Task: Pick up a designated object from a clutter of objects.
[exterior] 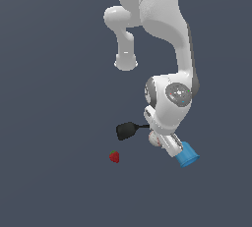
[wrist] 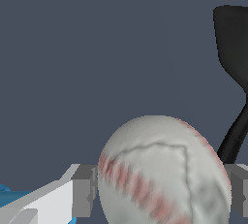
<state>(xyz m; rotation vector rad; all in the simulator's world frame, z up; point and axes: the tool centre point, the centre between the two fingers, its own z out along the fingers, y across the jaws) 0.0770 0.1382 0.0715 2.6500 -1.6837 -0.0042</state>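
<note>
The white baseball with red stitching fills the space between my gripper's two grey fingers, whose pads lie against its sides. In the exterior view only a sliver of the baseball shows under the hand, with the gripper down around it. The black spatula lies just to the exterior view's left of the ball, and its blade and handle rise behind it in the wrist view. The blue cup lies tipped right beside the hand.
A small red strawberry sits alone on the dark floor, to the exterior view's left of the hand. A corner of the blue cup peeks past my finger in the wrist view. The white arm hangs over the clutter.
</note>
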